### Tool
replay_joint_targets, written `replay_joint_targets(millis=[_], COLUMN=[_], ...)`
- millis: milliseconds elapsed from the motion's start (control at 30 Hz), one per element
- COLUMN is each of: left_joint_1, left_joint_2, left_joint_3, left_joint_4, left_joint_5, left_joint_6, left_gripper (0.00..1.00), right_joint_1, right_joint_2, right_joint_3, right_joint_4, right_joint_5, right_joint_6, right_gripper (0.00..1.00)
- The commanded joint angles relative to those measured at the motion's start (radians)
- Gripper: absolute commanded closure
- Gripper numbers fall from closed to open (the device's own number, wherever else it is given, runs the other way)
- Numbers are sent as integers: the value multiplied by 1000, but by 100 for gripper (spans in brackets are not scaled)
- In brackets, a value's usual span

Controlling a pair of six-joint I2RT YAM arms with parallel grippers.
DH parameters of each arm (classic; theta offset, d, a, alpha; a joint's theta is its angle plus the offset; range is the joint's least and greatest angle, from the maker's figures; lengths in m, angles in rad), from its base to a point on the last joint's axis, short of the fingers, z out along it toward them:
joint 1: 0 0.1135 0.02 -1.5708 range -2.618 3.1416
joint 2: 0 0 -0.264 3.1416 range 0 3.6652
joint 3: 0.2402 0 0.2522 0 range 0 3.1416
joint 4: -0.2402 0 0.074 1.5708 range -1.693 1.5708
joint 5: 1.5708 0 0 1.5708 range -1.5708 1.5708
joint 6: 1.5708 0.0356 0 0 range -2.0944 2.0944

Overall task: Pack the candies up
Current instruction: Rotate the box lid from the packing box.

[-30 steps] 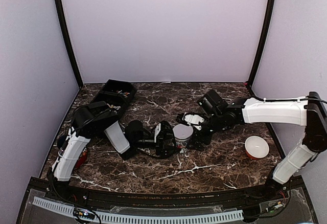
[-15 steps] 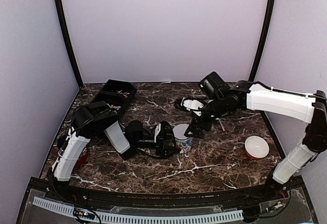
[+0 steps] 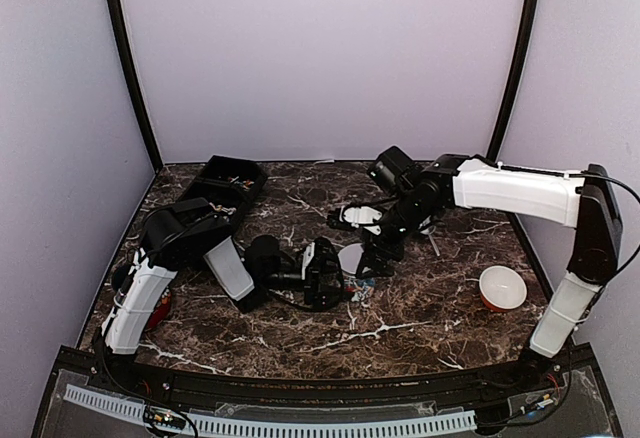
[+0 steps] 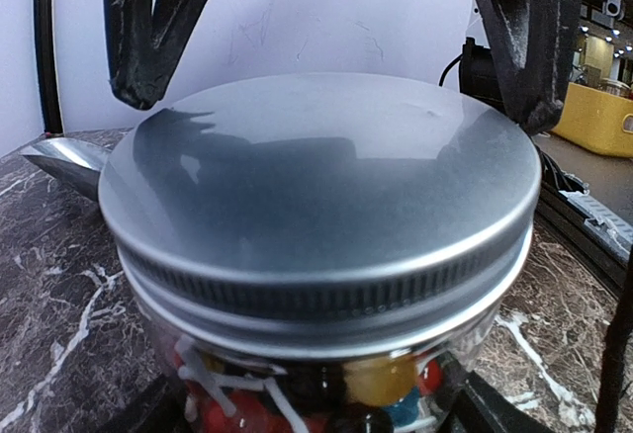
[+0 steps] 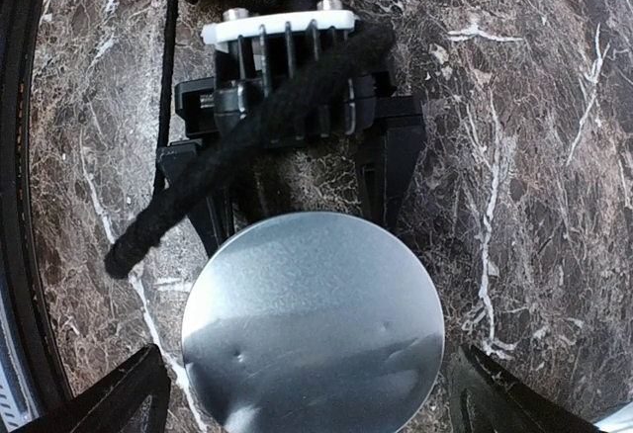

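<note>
Dark veined marble table (image 3: 300, 333) carries everything, with pale walls behind it. Nearest the bases, well left of the jar (image 3: 352, 260), a red thing (image 3: 160, 310) is mostly covered by the left arm and cannot be identified. Right of the jar and a little nearer, well apart from it, stands a bowl (image 3: 502, 288), white inside and orange outside.

From above, the arms hide most of the jar and only its metal lid (image 5: 312, 324) and some candies below it show. The glass appears closest in the left wrist view, cut off by the frame just below the lid. The candies (image 4: 379, 382) sit inside the jar under the lid. A yellow one and red, blue and white bits show through the glass; the rest are out of frame.

The left gripper (image 5: 300, 201) reaches in from the jar's left. Its fingers (image 5: 388, 181) run under the lid's rim on either side, so the contact is hidden, but they look clamped on the glass with the candies between them. The right gripper (image 5: 312, 393) hangs over the jar with its fingers (image 4: 148, 28) wide apart, one on each side of the lid, touching nothing.

Past the jar, a metal scoop (image 4: 59, 161) pokes out from behind the lid, most of it hidden. Far behind the jar to its left sits a black tray (image 3: 228, 180), its contents too small to tell.
</note>
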Motion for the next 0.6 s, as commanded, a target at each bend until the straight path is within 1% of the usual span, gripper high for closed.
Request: replay_joint_targets(millis=[0,567], left_joint_1=[11,11], left_joint_2=[58,58], left_joint_3=[-26,-22], left_joint_4=[-71,-74], left_joint_5=[30,29], left_joint_6=[8,8], left_gripper=[23,23], right_joint_1=[-6,-5], right_joint_2=[10,63], right_joint_3=[41,72], right_joint_4=[-3,4], right_joint_5=[-5,-20], right_joint_6=[-23,-12], right_gripper=[2,2])
